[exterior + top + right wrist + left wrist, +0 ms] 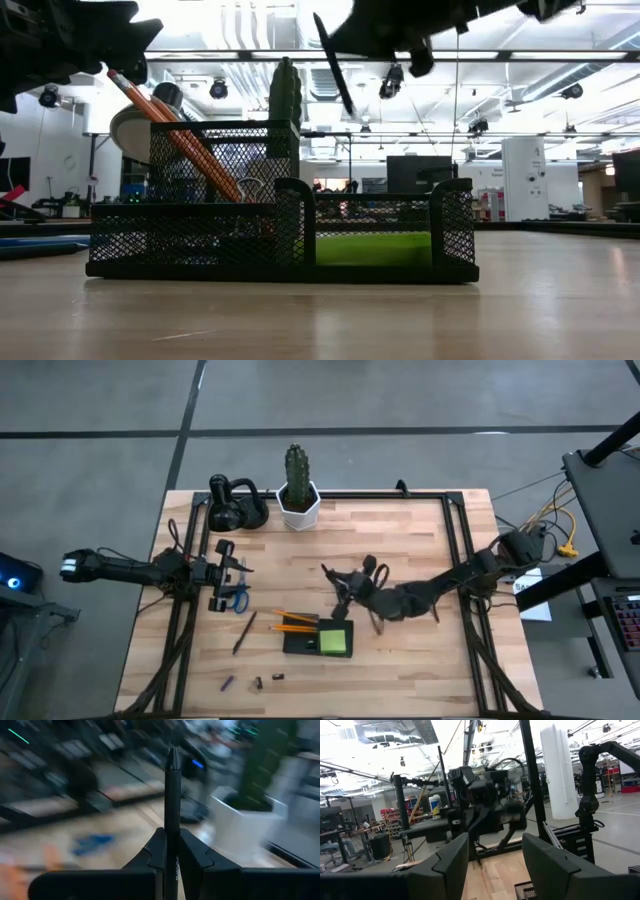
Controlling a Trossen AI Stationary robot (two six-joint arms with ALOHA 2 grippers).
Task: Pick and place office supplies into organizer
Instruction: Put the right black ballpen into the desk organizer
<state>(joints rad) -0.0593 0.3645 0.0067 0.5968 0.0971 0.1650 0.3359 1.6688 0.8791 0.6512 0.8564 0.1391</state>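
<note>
- Organizer [300,643], black mesh, near the table's front middle; orange pencils [292,623] leaning out of its left part, lime-green sticky-note pad [336,639] in its right part.
- Left of organizer: left gripper [236,572] above blue-handled scissors [238,598], fingers [451,865] spread, nothing between them.
- Just left of organizer: a dark pen [244,632] flat on the wood; tiny clips [257,682] in front.
- Above and right of organizer: right gripper [345,583] raised, fingers pinching a dark pen [172,810].
- Behind organizer: cactus pot [298,505].
</note>
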